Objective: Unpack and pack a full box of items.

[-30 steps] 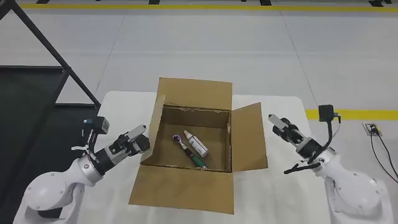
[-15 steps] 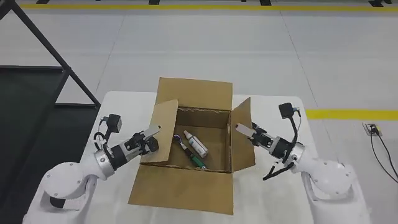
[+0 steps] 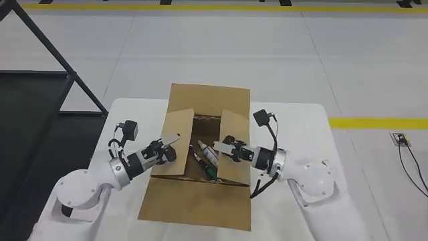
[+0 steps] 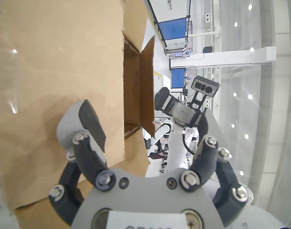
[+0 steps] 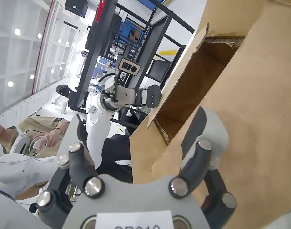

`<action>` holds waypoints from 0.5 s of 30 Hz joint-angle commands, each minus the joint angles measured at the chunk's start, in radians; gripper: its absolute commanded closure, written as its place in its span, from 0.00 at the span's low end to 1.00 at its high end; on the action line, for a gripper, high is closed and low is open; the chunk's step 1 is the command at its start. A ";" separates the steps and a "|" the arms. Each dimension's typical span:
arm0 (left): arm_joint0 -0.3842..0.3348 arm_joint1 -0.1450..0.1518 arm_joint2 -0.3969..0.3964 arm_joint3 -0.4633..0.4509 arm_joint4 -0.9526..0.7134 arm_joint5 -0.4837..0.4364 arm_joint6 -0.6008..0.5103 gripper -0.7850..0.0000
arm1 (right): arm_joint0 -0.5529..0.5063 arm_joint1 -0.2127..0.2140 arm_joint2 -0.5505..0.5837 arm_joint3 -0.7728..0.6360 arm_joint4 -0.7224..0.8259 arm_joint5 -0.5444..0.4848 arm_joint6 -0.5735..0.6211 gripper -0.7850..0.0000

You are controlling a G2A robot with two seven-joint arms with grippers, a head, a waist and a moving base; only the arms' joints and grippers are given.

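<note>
Box (image 3: 208, 100) sits mid-bench (image 3: 301, 120), bottle (image 3: 212, 154) inside. Step looks like closing the side flaps: 9 o'clock flap (image 3: 179, 124) and 3 o'clock flap (image 3: 237, 124) both lean inward. Push both down evenly with flat contact, don't buckle the creases. Left jaws spread wide, one pad (image 4: 92, 120) on the 9 o'clock flap. Right jaws released too, one finger (image 5: 207, 129) against the 3 o'clock flap. Neither grips anything.

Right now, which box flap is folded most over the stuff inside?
The right flap, at the right end effector; the left one also leans inward, the others lie outward.
</note>
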 commanded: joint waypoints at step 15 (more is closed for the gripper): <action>-0.012 -0.002 0.051 0.026 -0.012 0.022 0.078 0.00 | 0.051 0.000 -0.084 0.112 -0.067 0.013 -0.053 0.00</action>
